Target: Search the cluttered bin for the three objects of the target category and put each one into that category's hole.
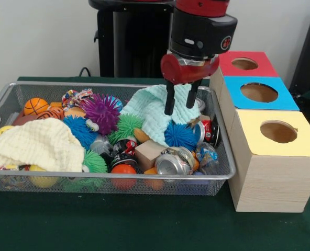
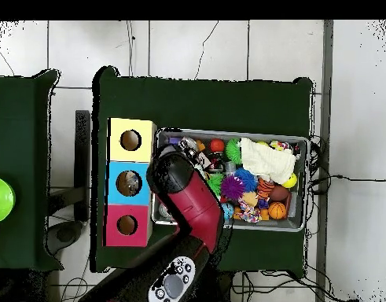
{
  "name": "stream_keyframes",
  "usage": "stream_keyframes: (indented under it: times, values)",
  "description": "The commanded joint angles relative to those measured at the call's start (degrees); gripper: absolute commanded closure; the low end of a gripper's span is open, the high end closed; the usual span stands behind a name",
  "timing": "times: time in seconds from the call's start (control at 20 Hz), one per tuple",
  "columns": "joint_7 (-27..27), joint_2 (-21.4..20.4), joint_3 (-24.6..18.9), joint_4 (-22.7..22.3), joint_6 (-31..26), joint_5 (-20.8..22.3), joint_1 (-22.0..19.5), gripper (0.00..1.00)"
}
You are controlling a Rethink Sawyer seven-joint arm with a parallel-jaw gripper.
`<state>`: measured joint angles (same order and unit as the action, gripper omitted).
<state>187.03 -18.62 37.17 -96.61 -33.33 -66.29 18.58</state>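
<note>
- A clear bottle lies in the wire basket's front corner nearest the boxes, half buried beside a crushed silver can; its long axis cannot be told. The other two bottles are not clearly seen, though something clear shows under the cream cloth at the far end.
- The gripper hangs above the pale green cloth at the back of the basket, fingers apart and pointing straight down, holding nothing.
- From the fingers, the visible bottle lies toward the front rim and slightly toward the boxes, lower down among the clutter.
- The blue-topped hole is in the middle box, just beside the basket and close to the gripper; red-topped box behind it, yellow-topped box in front.
- In my judgement the next move is forward and down; the can and the blue spiky ball crowd the bottle and could block a clean grip.
</note>
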Motion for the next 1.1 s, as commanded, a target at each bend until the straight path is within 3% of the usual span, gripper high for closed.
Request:
stream_keyframes:
  times: [0.05,0.25,0.5,0.8,1.1]
  values:
    - [14.4,-2.7,-9.8,-5.0,-3.1,-2.6,-2.3,0.0]
    - [16.7,-2.2,-10.5,-4.4,-2.1,-3.2,-2.1,0.0]
    - [23.7,-1.8,-11.3,-1.9,-3.6,-4.1,-2.0,0.0]
    - [18.2,-3.6,-14.7,-5.0,1.4,-9.6,-2.2,0.0]
    - [16.8,-3.2,-16.7,-5.5,3.8,-13.7,-2.0,0.0]
